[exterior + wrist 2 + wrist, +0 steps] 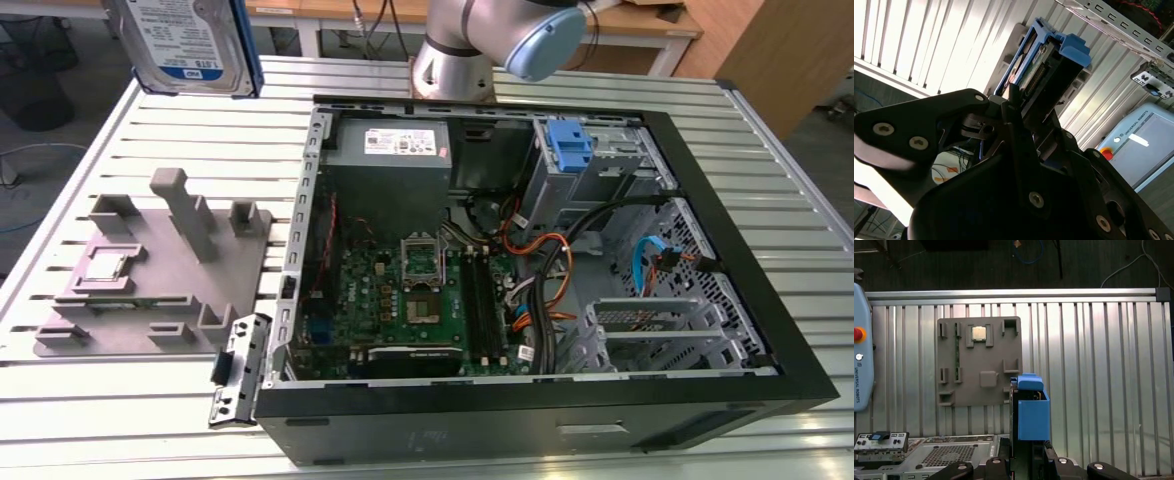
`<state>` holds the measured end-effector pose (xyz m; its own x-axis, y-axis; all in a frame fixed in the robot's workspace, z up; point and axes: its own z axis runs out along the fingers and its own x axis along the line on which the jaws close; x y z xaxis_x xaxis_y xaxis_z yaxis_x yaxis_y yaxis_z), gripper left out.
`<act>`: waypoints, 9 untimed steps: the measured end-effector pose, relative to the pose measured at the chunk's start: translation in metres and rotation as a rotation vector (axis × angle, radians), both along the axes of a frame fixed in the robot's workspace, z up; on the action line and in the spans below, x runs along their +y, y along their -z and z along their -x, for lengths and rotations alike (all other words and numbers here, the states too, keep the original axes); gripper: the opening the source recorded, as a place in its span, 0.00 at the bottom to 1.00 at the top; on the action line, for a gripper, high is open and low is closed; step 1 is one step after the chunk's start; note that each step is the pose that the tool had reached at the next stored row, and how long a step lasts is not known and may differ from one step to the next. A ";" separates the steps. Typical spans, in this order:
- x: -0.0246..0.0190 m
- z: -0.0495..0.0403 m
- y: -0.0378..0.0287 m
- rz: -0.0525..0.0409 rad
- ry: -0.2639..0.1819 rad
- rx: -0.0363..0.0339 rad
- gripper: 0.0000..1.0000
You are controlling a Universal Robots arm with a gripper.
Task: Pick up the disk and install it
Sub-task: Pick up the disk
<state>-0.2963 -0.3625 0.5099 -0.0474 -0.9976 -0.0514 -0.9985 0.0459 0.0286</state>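
My gripper grasps the disk, raised at the exterior view's upper left, well apart from the open case. Pick-up done, by my judgement; installing calls for squaring it to the bay.

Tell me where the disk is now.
The disk is held in the gripper at the exterior view's upper left, above the table near the grey fixture plate, outside the case.

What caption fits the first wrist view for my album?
The gripper holds the disk above the metal table, near a grey tray.
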 end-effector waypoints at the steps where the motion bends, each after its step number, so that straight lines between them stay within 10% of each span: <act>1: 0.0000 0.0000 0.0000 0.0000 0.000 0.0001 0.35; 9: 0.0000 -0.0027 0.0000 0.0001 0.000 0.0001 0.35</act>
<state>-0.2937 -0.3625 0.5099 -0.0474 -0.9976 -0.0514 -0.9985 0.0459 0.0287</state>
